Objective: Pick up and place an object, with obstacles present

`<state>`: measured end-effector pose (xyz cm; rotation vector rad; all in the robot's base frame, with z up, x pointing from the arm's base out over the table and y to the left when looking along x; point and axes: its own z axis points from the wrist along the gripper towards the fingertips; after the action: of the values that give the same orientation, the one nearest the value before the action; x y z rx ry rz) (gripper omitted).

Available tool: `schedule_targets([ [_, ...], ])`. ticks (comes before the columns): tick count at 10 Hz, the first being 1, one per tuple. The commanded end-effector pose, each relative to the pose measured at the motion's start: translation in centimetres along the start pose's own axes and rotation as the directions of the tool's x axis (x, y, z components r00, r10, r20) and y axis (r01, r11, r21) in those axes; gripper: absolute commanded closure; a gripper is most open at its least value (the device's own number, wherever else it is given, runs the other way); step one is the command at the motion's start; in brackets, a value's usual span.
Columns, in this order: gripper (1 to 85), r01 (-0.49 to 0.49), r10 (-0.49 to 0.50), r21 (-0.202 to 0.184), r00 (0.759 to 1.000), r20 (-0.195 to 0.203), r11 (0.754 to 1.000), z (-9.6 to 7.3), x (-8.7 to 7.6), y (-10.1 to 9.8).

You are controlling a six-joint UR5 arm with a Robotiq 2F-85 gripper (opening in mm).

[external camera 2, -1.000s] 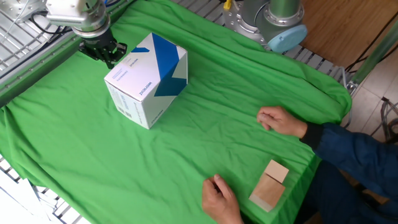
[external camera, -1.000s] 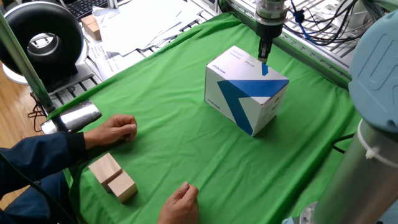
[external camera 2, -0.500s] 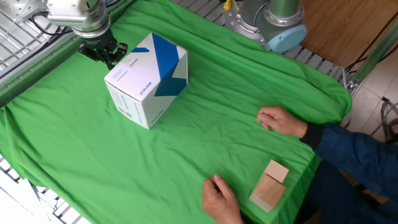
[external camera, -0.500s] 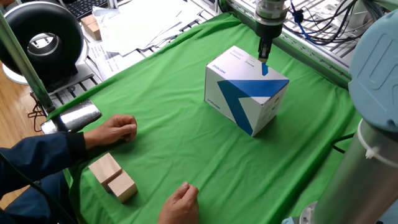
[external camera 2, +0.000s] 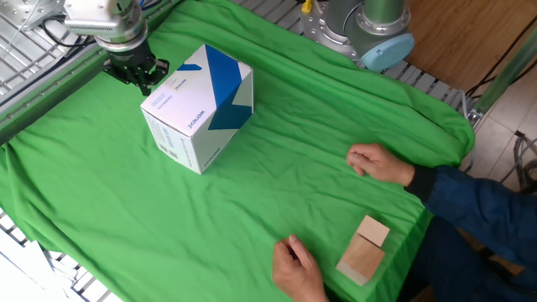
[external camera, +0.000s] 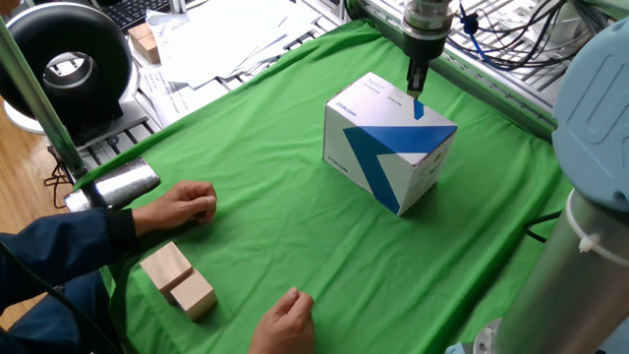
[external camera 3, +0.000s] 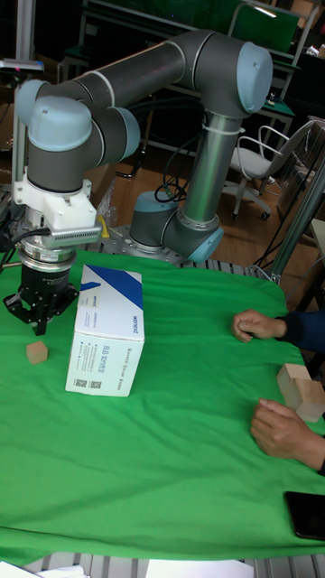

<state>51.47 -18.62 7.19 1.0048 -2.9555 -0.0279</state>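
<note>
The object, a tiny pale-wood cube (external camera 3: 36, 351), lies on the green cloth just left of the obstacle in the tall fixed view. In both other views it is hidden. The obstacle is a large white box with blue shapes (external camera: 388, 141) (external camera 2: 199, 106) (external camera 3: 106, 329). My gripper (external camera 3: 41, 329) hangs straight above the cube, a small gap over it, close to the box's far side. Its black fingers (external camera 2: 117, 73) stand nearly closed, with nothing between them. In one fixed view the gripper (external camera: 417, 87) shows edge-on behind the box's top corner.
A person's two hands (external camera: 182, 205) (external camera: 285, 323) rest on the cloth at the near side, with two larger pale wooden blocks (external camera: 179, 278) (external camera 2: 364, 248) between them. The arm's base (external camera 2: 369, 29) stands at the table edge. Papers and a metal frame border the cloth.
The gripper has moved very slightly sideways beside the box. The box, hands and wooden blocks have not moved.
</note>
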Motion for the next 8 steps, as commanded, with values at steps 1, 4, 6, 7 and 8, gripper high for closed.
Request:
schedule_targets([
  [1,35.0,0.052,-0.045,-0.066,0.993,0.11,0.996,1.7,-2.3,0.5],
  [4,39.7,0.059,-0.055,-0.04,0.994,0.095,0.997,4.0,-1.2,-0.9],
  [6,40.7,0.051,-0.049,-0.025,0.996,0.076,0.998,4.9,-0.1,-1.2],
  [7,40.7,0.042,-0.04,-0.034,0.997,0.07,0.999,5.2,0.3,-1.0],
  [8,40.3,0.034,-0.03,-0.054,0.997,0.07,0.998,5.3,0.6,-0.4],
])
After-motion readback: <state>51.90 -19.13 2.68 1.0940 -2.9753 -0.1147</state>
